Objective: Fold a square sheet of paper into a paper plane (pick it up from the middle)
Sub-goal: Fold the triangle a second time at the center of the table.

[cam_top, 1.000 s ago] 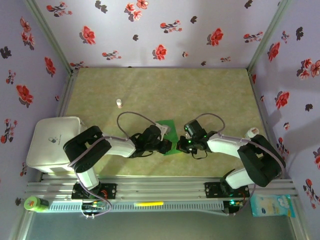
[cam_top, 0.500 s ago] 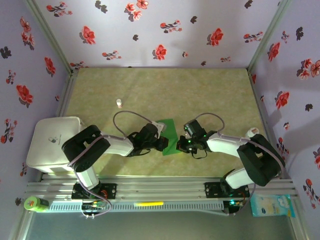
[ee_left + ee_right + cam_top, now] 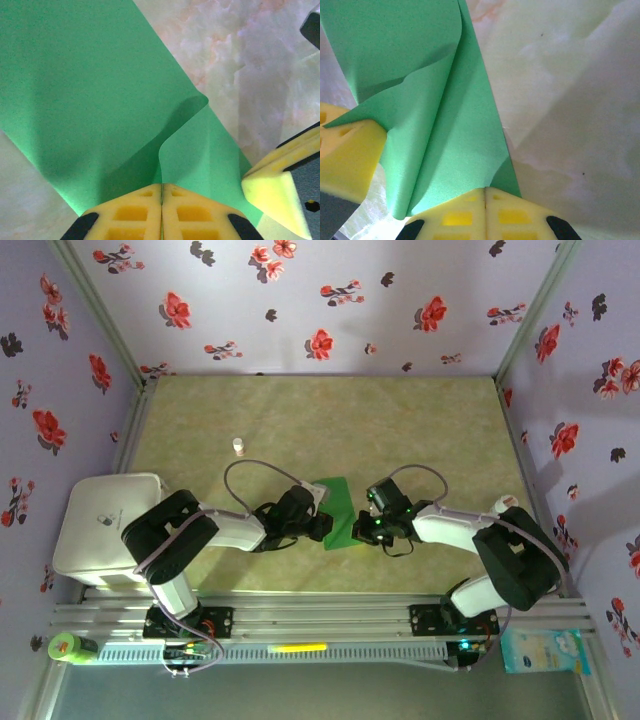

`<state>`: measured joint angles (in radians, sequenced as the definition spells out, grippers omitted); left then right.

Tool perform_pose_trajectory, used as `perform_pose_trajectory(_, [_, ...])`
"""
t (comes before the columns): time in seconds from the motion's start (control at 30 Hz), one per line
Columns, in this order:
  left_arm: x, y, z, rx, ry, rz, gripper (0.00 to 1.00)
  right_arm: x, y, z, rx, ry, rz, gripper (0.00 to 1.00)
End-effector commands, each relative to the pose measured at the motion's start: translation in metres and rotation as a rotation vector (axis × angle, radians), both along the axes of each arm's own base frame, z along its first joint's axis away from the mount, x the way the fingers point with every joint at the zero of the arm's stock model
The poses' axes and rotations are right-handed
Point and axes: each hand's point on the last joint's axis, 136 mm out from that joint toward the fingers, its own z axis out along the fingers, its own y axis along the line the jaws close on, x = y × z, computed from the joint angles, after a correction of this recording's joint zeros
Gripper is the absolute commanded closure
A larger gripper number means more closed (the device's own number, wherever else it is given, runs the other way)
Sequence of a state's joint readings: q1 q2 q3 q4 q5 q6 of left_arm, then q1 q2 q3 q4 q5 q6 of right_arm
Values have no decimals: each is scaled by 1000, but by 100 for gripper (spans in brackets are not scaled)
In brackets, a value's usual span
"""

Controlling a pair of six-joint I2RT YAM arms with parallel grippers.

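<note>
The bright-green square sheet of paper (image 3: 341, 508) lies creased on the table between the two arms, one flap curled up off it (image 3: 200, 145). It has a loose folded shape, not that of a paper plane. My left gripper (image 3: 326, 529) is shut, its yellow pads pinching the raised flap's edge (image 3: 162, 187). My right gripper (image 3: 358, 529) is shut on the sheet's opposite side (image 3: 485, 190), where the green paper (image 3: 450, 135) runs into its closed pads. The two grippers are close together: a right fingertip (image 3: 276, 187) shows in the left wrist view, a left fingertip (image 3: 347, 150) in the right wrist view.
A tiny white bottle (image 3: 238, 446) stands at the back left of the table. A white box (image 3: 105, 525) sits by the left edge, next to the left arm. Flowered walls close in three sides. The metal rail (image 3: 320, 620) runs along the near edge.
The left gripper has drawn a little to the left with the paper's flap, and more of the sheet now shows between the grippers. The right gripper has hardly moved.
</note>
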<state>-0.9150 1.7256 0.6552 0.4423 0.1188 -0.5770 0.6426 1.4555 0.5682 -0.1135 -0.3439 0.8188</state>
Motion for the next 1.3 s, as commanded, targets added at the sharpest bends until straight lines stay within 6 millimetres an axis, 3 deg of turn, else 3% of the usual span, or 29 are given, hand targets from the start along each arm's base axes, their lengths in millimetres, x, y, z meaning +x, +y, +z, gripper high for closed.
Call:
perform_pose_trajectory(0.0, [8, 9, 6, 24, -52, 19, 92, -13, -21, -22, -123, 59, -6, 94])
perform_pose_trajectory(1.27, [14, 16, -7, 41, -60, 68, 93, -15, -24, -26, -138, 70, -11, 93])
